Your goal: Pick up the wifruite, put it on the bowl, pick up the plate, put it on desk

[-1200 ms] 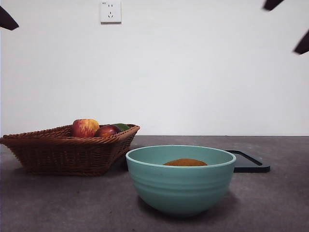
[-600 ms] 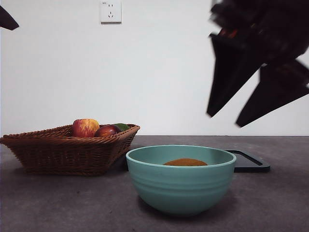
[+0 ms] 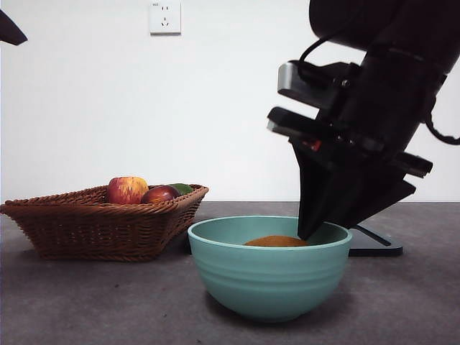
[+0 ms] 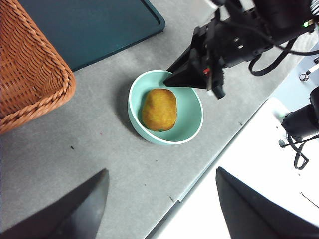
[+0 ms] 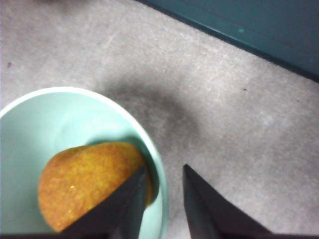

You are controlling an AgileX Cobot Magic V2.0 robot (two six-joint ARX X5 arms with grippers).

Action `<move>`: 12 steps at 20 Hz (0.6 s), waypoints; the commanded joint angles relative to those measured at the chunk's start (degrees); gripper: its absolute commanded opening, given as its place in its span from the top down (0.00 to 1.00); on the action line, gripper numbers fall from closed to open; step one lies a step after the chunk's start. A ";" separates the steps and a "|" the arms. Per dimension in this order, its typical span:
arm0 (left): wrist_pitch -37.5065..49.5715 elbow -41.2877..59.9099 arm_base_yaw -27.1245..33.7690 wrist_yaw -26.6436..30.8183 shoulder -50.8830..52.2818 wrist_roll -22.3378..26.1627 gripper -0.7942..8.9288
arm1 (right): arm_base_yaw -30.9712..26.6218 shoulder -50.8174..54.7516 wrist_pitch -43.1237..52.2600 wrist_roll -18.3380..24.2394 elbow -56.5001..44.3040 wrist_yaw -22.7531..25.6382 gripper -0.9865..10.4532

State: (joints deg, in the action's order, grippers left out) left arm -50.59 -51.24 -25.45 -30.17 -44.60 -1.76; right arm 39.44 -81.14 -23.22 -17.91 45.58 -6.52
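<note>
The wifruite (image 3: 275, 241) lies inside the mint-teal bowl (image 3: 269, 280) on the desk (image 3: 108, 302). It also shows in the left wrist view (image 4: 159, 109) and the right wrist view (image 5: 89, 184). My right gripper (image 3: 305, 233) has come down at the bowl's far rim, on the side toward the tray. In the right wrist view (image 5: 163, 169) its jaws stand a narrow gap apart, with the bowl's rim (image 5: 162, 204) running between them. It holds nothing. My left gripper (image 4: 159, 179) is open and empty, high above the desk.
A wicker basket (image 3: 93, 223) stands at the left with a streaked apple (image 3: 127, 190) and a dark red fruit (image 3: 159, 194). A dark flat tray (image 3: 374, 244) lies behind the bowl to the right. The left arm shows as a black tip (image 3: 11, 29).
The right arm came down from the top right corner to the bowl's rim, and its jaws now stand closer together. The wifruite, bowl, basket and tray have not moved.
</note>
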 commanded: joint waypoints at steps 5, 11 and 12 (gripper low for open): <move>0.46 -0.42 -0.17 -0.28 -0.28 1.11 0.57 | 0.57 -1.20 0.94 0.17 0.13 0.07 0.90; 0.46 -0.42 -0.17 -0.28 -0.28 1.33 0.57 | 0.57 -0.81 0.79 0.57 0.72 -0.09 0.90; 0.46 -0.42 -0.17 -0.28 -0.28 1.33 0.57 | 0.57 -0.55 0.70 0.72 1.14 -0.09 0.90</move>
State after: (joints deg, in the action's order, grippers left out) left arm -50.59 -51.24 -25.45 -30.17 -44.60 -1.32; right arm 39.44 -81.36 -23.00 -17.78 45.63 -6.55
